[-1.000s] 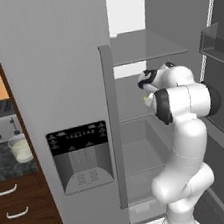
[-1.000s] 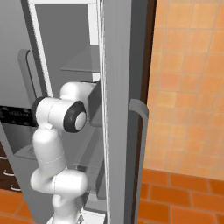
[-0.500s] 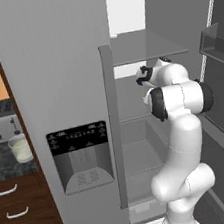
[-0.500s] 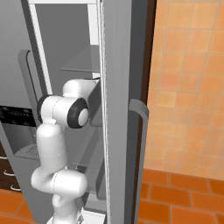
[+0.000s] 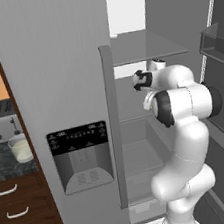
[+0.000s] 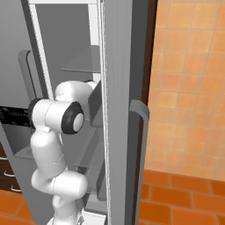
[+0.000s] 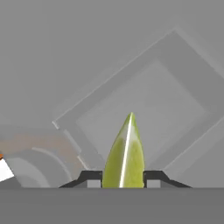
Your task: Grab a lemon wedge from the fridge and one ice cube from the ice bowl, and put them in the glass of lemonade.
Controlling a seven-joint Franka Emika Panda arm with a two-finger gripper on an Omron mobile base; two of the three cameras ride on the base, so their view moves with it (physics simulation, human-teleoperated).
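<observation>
Lemon wedge (image 7: 125, 154): upright between gripper (image 7: 124, 178) jaws, nearly closed, touching both flanks; pickup grip. Arm reaches inside open fridge (image 5: 67, 65), over shelf.

No legible text in the kitchen scene
The fridge (image 5: 52, 67) carries a black dispenser panel (image 5: 78, 134) with a row of pale markings, too small and blurred to read.

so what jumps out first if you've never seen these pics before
The white arm reaching deep into the open fridge, past its grey shelves. In the hand view, the yellow-green lemon wedge stands upright between the gripper fingertips. Off to the left, the glass of lemonade waits on the dark counter beside the silver toaster.
</observation>
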